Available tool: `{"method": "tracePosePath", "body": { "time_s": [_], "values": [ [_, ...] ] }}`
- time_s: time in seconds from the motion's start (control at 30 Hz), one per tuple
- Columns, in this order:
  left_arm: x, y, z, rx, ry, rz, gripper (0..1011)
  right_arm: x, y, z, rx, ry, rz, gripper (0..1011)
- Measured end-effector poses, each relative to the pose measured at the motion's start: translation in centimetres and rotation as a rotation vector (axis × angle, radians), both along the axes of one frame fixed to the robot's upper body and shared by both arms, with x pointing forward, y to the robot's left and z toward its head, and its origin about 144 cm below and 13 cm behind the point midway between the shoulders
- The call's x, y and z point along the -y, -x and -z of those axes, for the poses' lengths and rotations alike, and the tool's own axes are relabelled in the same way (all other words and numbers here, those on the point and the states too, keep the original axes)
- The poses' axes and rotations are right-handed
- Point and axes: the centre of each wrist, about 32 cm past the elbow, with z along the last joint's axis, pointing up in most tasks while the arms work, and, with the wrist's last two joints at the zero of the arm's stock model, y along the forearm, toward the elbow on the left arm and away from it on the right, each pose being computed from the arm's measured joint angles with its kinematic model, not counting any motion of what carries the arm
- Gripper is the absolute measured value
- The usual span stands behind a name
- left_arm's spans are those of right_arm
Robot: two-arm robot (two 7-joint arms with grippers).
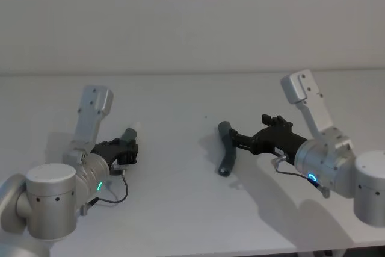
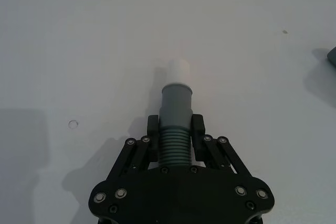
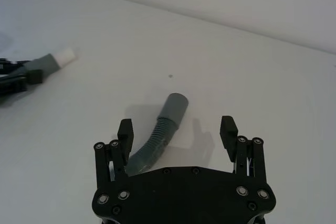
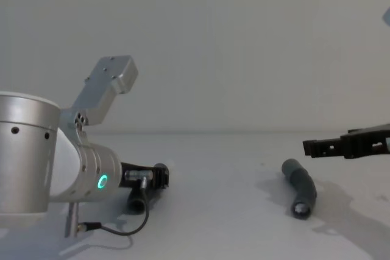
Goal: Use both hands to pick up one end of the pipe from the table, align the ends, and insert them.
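Left gripper (image 2: 175,129) had the white-tipped pipe piece (image 2: 176,103) clamped, right gripper (image 3: 177,128) hung wide open over the other piece (image 3: 164,127), so grabbing that looked next.

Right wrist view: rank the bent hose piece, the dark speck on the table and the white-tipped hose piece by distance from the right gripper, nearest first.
1. The bent hose piece: on the table, right under the open right gripper.
2. The dark speck: on the table beyond that hose's cuff.
3. The white-tipped hose piece: farthest, off to the robot's left, clamped in the left gripper.
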Motion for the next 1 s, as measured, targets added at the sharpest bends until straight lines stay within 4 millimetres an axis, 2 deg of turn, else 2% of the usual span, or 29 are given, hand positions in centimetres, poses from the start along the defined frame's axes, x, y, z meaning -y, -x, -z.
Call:
{"method": "tracePosePath", "body": {
  "time_s": [0.43, 1.0],
  "values": [
    [0.0, 0.0, 0.0, 0.0, 0.0, 0.0, 329, -1.4, -2.2, 0.4, -0.04, 0.024, 0.045, 1006],
    [0.0, 0.0, 0.0, 0.0, 0.0, 0.0, 329, -2.9, -2.9, 0.8, -0.073, 0.002, 0.089, 1006]
  ]
}}
